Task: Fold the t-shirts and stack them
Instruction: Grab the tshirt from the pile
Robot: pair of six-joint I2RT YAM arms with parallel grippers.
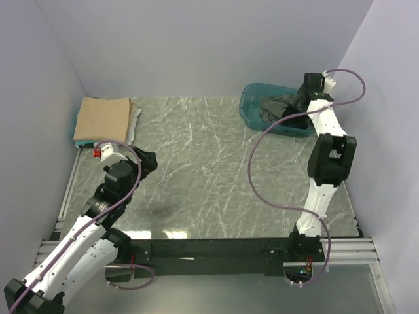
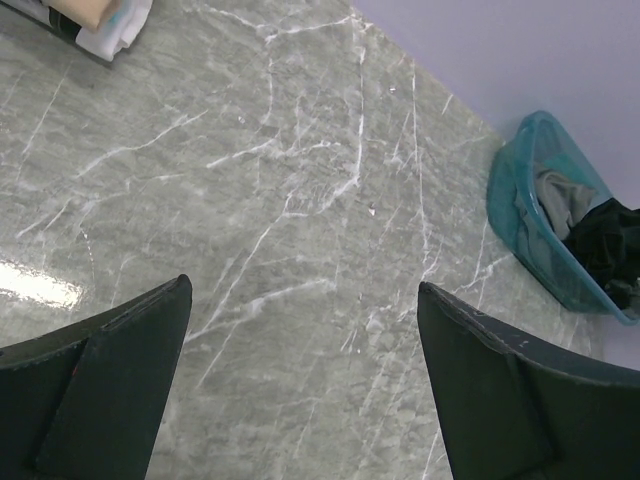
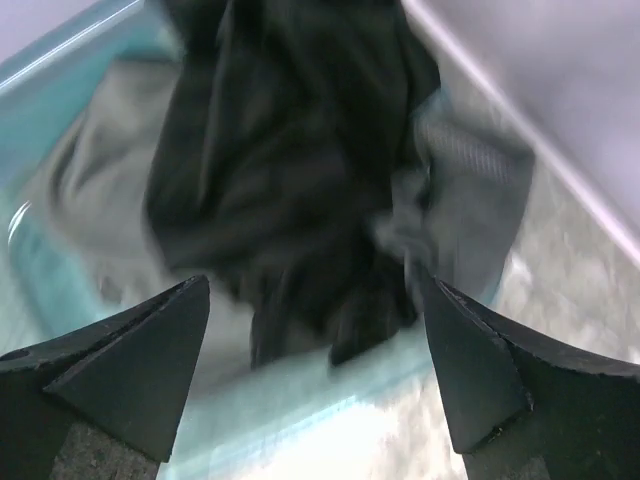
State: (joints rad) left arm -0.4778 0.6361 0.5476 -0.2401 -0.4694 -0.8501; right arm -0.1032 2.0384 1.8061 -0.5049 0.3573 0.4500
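Observation:
A black t-shirt (image 3: 290, 150) lies crumpled on a dark grey t-shirt (image 3: 480, 170) inside the teal tub (image 3: 300, 400). My right gripper (image 3: 315, 283) is open and empty, hovering just above the tub's near rim and the black shirt. In the top view the right gripper (image 1: 291, 108) reaches into the tub (image 1: 252, 114) at the back right. A folded tan t-shirt (image 1: 101, 119) lies on thin pale shirts (image 1: 134, 121) at the back left. My left gripper (image 2: 305, 285) is open and empty above bare marble, and in the top view (image 1: 149, 160) it is near the stack.
The marble table (image 1: 203, 170) is walled by lilac panels at the back and both sides. In the left wrist view the tub (image 2: 525, 215) with its dark clothes (image 2: 610, 240) stands far right. The stack's corner (image 2: 100, 20) shows top left.

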